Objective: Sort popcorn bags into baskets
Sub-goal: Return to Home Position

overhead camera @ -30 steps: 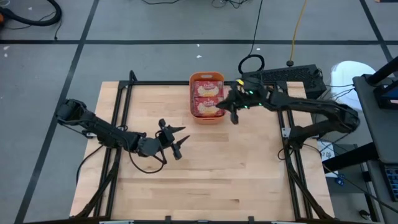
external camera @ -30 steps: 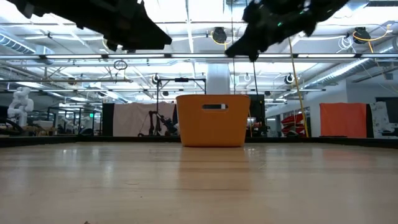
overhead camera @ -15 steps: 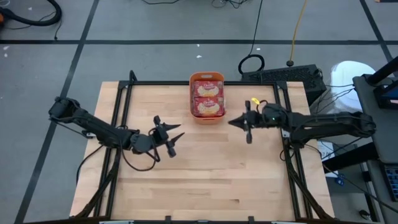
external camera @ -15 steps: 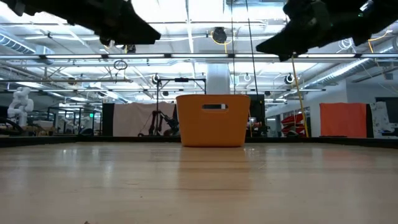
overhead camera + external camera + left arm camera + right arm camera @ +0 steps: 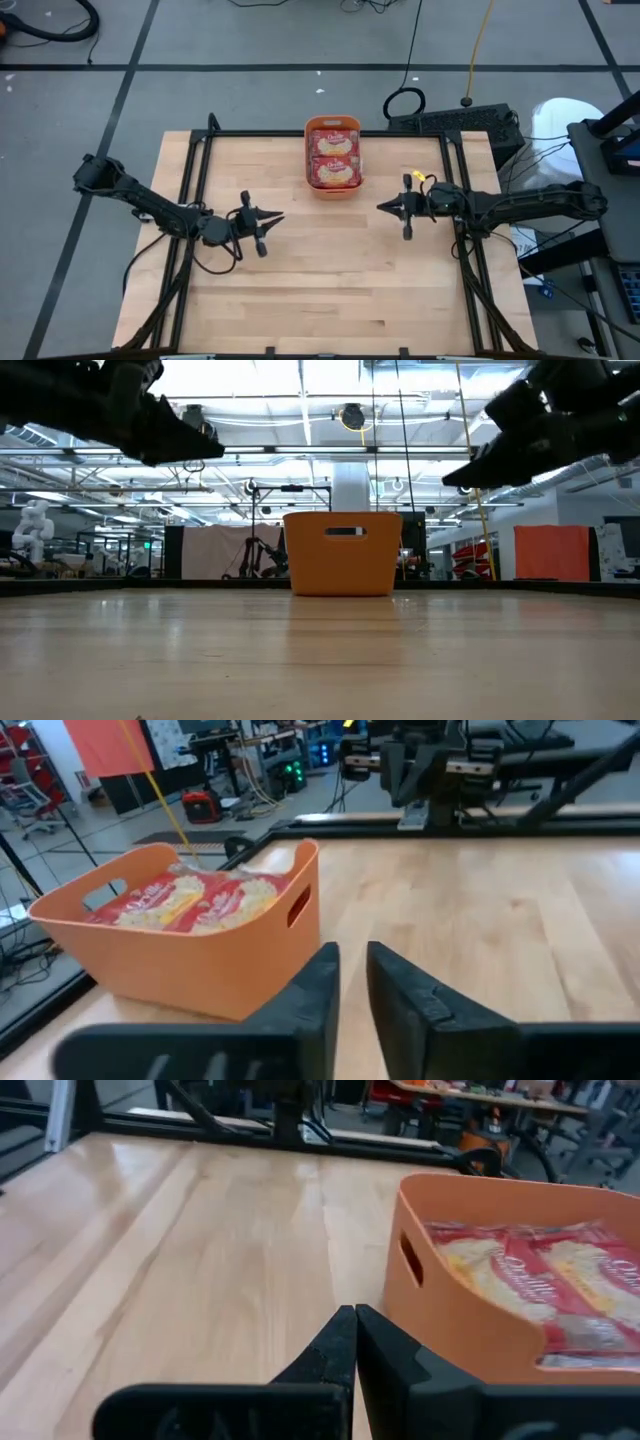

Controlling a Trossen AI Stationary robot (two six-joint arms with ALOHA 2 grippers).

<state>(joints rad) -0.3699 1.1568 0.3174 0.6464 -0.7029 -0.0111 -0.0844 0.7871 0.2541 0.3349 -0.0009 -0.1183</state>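
Snugly, popcorn bags (image 5: 335,168) fill the orange bin (image 5: 333,122), both jaws hovering clear.

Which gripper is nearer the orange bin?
Right. The right gripper sits just off the orange bin, at its near right corner; the left gripper hangs farther off its near left corner.

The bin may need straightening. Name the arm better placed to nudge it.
Right, probably. The right gripper hangs slightly nearer the orange bin than the left gripper does. Both point toward each other and hold nothing, so the margin is small.
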